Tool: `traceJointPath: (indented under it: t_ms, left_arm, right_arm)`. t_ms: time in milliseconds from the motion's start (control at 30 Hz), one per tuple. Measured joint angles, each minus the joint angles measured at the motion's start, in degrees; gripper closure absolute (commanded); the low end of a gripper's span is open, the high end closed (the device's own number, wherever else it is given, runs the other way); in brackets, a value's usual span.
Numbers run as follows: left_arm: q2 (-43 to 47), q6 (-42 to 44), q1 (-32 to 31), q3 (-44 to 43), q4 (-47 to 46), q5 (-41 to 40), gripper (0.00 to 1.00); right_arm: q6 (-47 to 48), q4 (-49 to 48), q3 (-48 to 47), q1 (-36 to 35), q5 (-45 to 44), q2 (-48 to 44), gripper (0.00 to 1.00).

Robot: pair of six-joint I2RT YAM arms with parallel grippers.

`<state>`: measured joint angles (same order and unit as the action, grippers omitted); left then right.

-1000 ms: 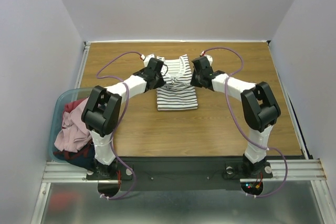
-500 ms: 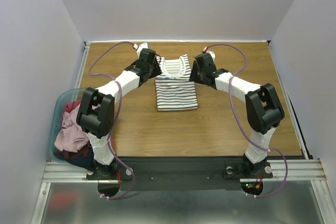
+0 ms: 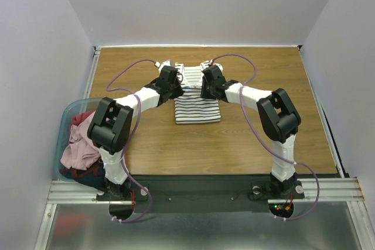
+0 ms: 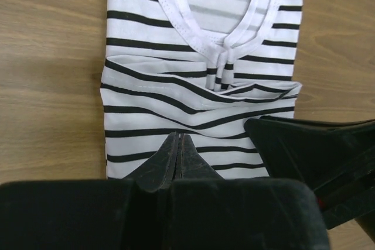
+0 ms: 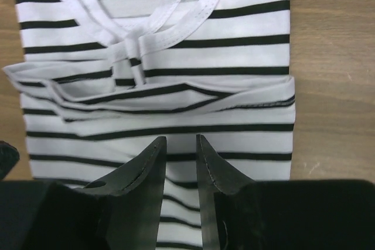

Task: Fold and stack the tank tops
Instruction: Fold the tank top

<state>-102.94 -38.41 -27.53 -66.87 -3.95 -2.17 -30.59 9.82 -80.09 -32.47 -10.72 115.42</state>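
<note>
The white tank top with thin black stripes (image 3: 198, 108) lies flat mid-table, neckline at the far end, with a folded band of cloth (image 4: 199, 95) across its middle. My left gripper (image 4: 179, 136) is shut and empty, hovering over the left side of the top's middle. Over the right side, my right gripper (image 5: 177, 139) is slightly open with nothing between its fingers (image 3: 206, 89). The right gripper's black body (image 4: 316, 150) shows beside the left one. More tank tops, pink (image 3: 76, 147), dark red (image 3: 85, 118) and navy (image 3: 88, 174), are piled in the tub.
A translucent light-blue plastic tub (image 3: 63, 122) stands at the table's left edge beside the left arm's base. Bare wood (image 3: 281, 139) surrounds the striped top, and white walls enclose the table on three sides.
The bunched middle of the striped top has been let go and lies as a flat fold. Both grippers swung out to its sides, then came back over it; the left has shut.
</note>
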Motion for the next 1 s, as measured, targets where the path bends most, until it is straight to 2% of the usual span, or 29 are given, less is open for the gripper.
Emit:
traceJointPath:
  t_ms: [133,333,633,800,1000]
  left_arm:
    - [-5.31,0.02,0.0,-1.81,-0.74,0.94,0.9]
    - [-12.15,-0.46,0.37,-7.21,-1.03,0.57,0.87]
    - [-13.57,-3.67,1.66,-7.58,-1.09,-0.66,0.86]
    - [-11.76,-5.68,1.25,-3.8,-3.76,-1.38,0.85]
    - [-4.87,-8.28,-0.7,6.38,-6.32,-1.86,0.85]
  right_arm:
    - [-0.35,-0.02,-1.62,1.92,0.63,3.37,0.66]
    - [-0.66,-0.09,-2.84,4.85,1.16,3.76,0.62]
    - [-1.33,-3.37,0.04,5.22,1.64,3.37,0.61]
    - [-2.49,-6.6,6.08,5.01,2.29,-0.15,0.62]
    - [-5.03,-10.45,19.41,2.6,2.67,-9.18,0.62]
